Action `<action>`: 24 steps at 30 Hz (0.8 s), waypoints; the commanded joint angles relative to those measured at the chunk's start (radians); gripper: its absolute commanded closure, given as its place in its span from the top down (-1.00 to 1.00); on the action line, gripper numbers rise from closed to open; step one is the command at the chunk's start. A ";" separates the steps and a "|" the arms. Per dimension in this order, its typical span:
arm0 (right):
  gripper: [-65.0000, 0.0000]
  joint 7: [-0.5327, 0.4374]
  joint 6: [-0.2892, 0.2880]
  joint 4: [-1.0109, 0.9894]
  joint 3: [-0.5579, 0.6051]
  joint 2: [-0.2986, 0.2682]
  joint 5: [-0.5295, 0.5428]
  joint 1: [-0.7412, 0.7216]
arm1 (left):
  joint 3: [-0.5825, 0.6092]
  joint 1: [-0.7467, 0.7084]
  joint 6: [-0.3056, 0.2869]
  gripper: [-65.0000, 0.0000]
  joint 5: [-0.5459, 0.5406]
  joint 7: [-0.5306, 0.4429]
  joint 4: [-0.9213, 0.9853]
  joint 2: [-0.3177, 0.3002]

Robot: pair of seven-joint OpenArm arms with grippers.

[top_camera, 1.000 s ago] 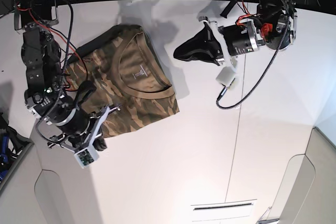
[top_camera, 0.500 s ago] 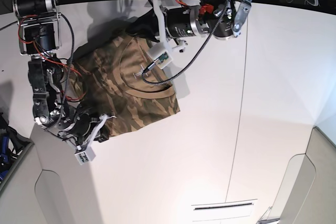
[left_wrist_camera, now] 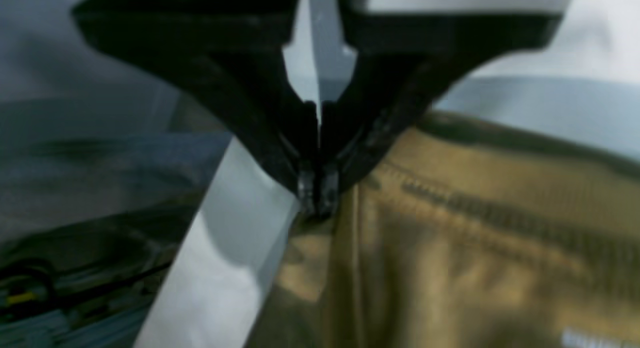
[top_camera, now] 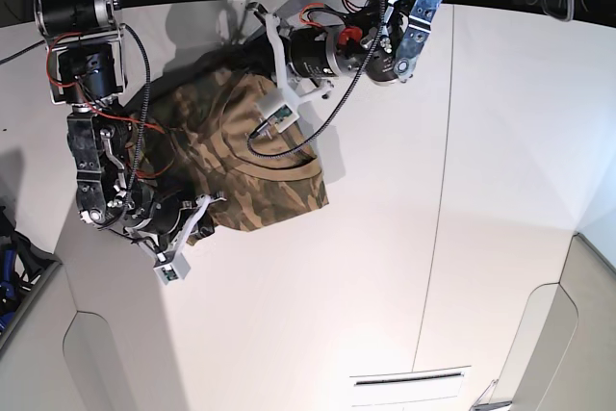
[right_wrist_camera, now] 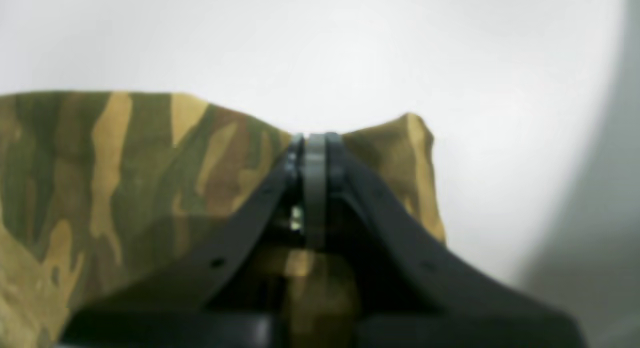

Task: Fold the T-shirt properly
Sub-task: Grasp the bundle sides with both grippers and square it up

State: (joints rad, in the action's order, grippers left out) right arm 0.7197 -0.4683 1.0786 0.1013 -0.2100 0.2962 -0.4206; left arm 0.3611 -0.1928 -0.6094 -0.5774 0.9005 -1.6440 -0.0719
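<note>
The T-shirt (top_camera: 252, 166) lies partly folded near the table's (top_camera: 404, 238) far-left corner, both grippers (left_wrist_camera: 316, 190) (right_wrist_camera: 312, 143) shut but empty above it, final folds apparently left.

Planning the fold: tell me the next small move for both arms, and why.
Probably open both grippers and lower them to the edges. The left gripper and right gripper look shut but empty above the camouflage T-shirt, at opposite edges, so the fold can't begin yet.

T-shirt (top_camera: 252, 166): matt woven cloth, camouflage print, stitched hem.
Bench (top_camera: 385, 267): smooth white, slight sheen.
Pincers (right_wrist_camera: 312, 143): black matt plastic.
</note>
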 commanded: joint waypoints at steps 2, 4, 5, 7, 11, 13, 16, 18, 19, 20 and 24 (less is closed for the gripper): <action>-1.00 0.011 -0.008 0.013 -0.004 -0.006 0.013 -0.027 | -0.039 0.019 -0.003 -1.00 -0.016 -0.014 0.001 0.005; -1.00 0.019 -0.008 0.014 -0.004 -0.006 0.021 -0.025 | -0.086 0.024 -0.003 -1.00 -0.016 -0.014 0.006 0.005; -1.00 0.022 -0.008 0.014 -0.004 -0.009 0.025 -0.023 | -0.112 0.027 -0.003 -1.00 -0.016 -0.014 0.007 0.005; -1.00 0.029 -0.008 0.015 -0.006 -0.016 0.027 -0.016 | -0.165 0.031 -0.003 -1.00 -0.016 -0.014 0.007 0.005; -1.00 0.038 -0.008 0.021 -0.014 -0.037 0.063 0.006 | -0.267 0.055 -0.003 -1.00 -0.016 -0.014 0.007 -0.001; -1.00 0.053 -0.008 0.030 -0.024 -0.039 0.116 0.025 | -0.296 0.069 -0.003 -1.00 -0.016 -0.014 0.008 -0.022; -1.00 0.082 -0.039 0.070 -0.032 -0.037 0.185 0.070 | -0.304 0.089 -0.003 -1.00 -0.016 -0.015 0.009 -0.072; -1.00 0.091 -0.047 0.119 -0.032 -0.036 0.215 0.113 | -0.304 0.099 -0.003 -1.00 -0.016 -0.019 0.010 -0.102; -1.00 0.092 -0.045 0.147 -0.032 -0.036 0.225 0.137 | -0.304 0.105 -0.003 -1.00 -0.015 -0.023 0.010 -0.117; -1.00 0.093 -0.045 0.178 -0.032 -0.036 0.228 0.160 | -0.304 0.111 -0.003 -1.00 -0.015 -0.029 0.010 -0.129; -1.00 0.101 -0.045 0.294 -0.032 -0.036 0.229 0.250 | -0.304 0.146 0.013 -1.00 0.004 -0.037 0.010 -0.164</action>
State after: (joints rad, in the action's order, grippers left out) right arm 0.8268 -0.5037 1.3571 0.0723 -0.2413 0.5037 -0.1566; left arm 0.0597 -0.0658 -0.5964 -0.5556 0.8894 -1.6199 -0.2302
